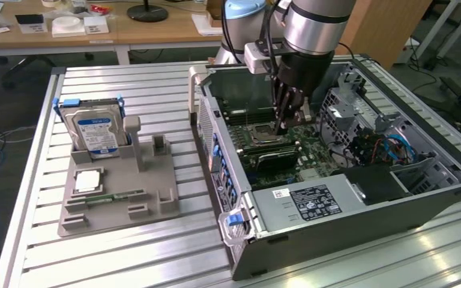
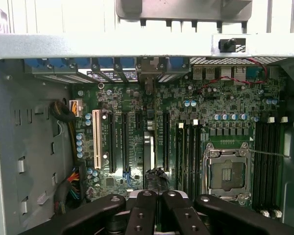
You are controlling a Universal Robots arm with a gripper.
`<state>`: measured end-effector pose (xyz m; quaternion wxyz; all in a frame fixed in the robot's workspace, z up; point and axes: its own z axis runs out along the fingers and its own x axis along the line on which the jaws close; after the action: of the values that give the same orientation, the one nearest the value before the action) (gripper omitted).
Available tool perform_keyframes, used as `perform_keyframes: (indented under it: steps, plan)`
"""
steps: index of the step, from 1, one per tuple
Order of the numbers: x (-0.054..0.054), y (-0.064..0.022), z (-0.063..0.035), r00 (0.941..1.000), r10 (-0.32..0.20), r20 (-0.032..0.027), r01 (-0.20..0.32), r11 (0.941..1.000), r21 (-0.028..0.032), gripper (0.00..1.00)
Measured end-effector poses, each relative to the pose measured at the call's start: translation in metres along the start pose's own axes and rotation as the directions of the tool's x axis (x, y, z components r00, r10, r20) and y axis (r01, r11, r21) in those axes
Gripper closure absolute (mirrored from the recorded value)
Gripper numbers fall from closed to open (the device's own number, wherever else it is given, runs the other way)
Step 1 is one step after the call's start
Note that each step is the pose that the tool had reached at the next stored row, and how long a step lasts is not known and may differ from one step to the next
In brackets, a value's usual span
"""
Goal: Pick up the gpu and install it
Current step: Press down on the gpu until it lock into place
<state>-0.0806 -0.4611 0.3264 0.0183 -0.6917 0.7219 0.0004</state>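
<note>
I see a slatted aluminium table carrying a grey parts holder, with the open computer case just beside that holder.

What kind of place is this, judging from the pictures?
Probably a robotics lab or workshop: an open computer case lies on a slotted aluminium table, a grey fixture holds parts, and cluttered wooden desks stand behind.

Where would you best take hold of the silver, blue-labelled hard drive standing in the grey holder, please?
Probably its exposed top edge, from above, jaws across the broad faces: the silver hard drive stands upright, its lower part sunk in the grey plastic holder, blue rails flanking its narrow sides.
</note>
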Motion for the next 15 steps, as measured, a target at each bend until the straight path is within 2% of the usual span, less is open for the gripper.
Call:
perform_keyframes:
  steps: [15]
  plan:
    - [0.0023,0.0,0.0013,1.0,0.0,0.0,0.0,1.0,0.0,0.89]
